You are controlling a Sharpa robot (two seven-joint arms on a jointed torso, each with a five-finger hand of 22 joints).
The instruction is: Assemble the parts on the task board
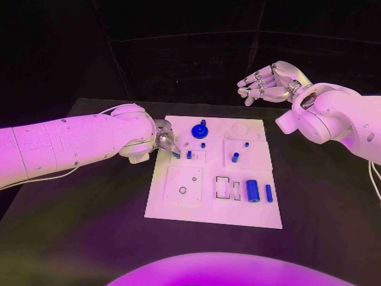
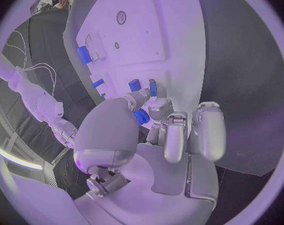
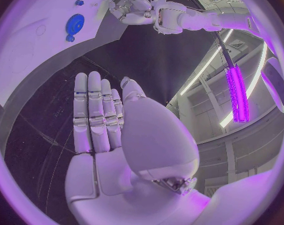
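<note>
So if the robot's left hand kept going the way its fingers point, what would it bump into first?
Probably the task board. The left hand already holds a blue part at the board's edge, and a small blue peg stands just to the right of its fingertips. Depth is hard to judge.

- The left arm (image 1: pixel 66 146) is a thick white cylinder dotted with small dark screws; a thin pale cable loops along it.
- The right arm (image 1: pixel 353 122) has rounded white shells, with a thin cable hanging at 4 o'clock.
- The left hand (image 1: pixel 163 141) and right hand (image 1: pixel 268 83) are mainly white, with segmented fingers and smooth palm plates.
</note>
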